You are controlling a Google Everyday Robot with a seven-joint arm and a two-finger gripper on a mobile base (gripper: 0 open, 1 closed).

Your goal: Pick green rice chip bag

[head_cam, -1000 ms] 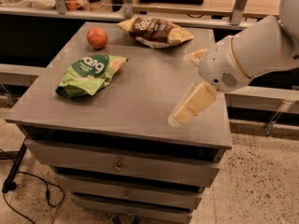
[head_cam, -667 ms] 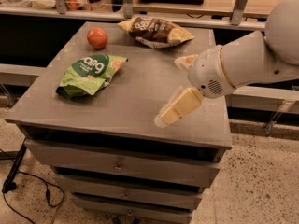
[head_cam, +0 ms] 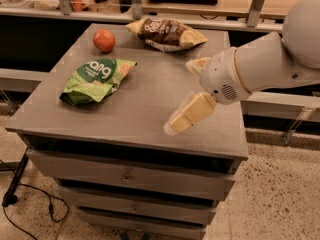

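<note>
Right now my gripper [head_cam: 181, 97] hovers over the right side of the table [head_cam: 120, 119], its fingers [head_cam: 192, 113] spread wide and holding nothing, while the green rice chip bag [head_cam: 96, 79] lies flat, well apart on the left.

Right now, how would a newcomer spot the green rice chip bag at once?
On the grey cabinet top, opposite the gripper hovering open at the right, look left, in front of the red fruit. The green rice chip bag lies there: crinkly light green, unlike the brown-and-yellow bag behind.
</note>
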